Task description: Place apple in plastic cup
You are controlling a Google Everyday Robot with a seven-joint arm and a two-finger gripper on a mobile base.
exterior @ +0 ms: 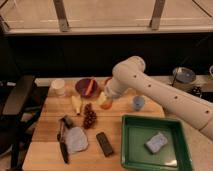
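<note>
The gripper (106,98) hangs at the end of the white arm (165,97), well above the middle of the wooden worktop (47,150), and it appears clenched on the apple (105,102), whose red-orange and yellow skin shows just under the wrist, right of the banana piece (76,104) and above the grape bunch (89,117). The plastic cup (138,103), light blue and open upward, stands near to the right, apart from the gripper, just above the green tray (131,150) that holds a sponge (156,142). Whether the fruit is lifted or touching the board cannot be made out. The step in hand looks like the carry: the apple should be kept clear of the cup's rim, moved right until centred over the mouth, then lowered before letting go, since the cup is barely wider than the fruit and light enough to tip if struck sideways. The dark bowl (86,86) and whitish cup (59,87) behind are out of that path.
</note>
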